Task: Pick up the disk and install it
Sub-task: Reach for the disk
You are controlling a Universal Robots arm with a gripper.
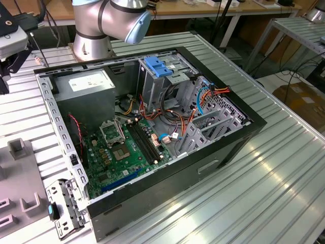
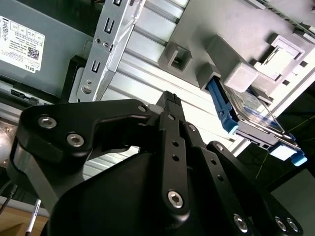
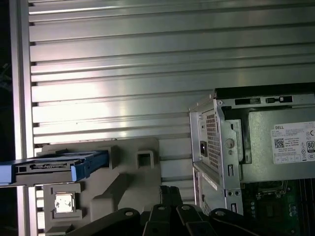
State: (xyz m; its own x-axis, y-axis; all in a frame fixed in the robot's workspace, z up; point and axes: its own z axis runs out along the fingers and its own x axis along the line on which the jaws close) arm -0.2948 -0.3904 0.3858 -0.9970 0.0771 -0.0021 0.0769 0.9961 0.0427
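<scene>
While the disk [image 3: 49, 167] stood in a grey fixture [image 3: 133, 179] on the ribbed table [image 3: 147, 59], the gripper [image 2: 169, 96] hung nearby, pressed together, empty.

Bright, even light from above fills the exterior view; the ribbed metal surface [image 1: 264, 193] throws long white glare streaks, and the open computer case [image 1: 152, 195] holds soft shadow. In both wrist views the surface glares in bands, while the black pincer [image 2: 168, 98] sits dark, faintly glossy
</scene>
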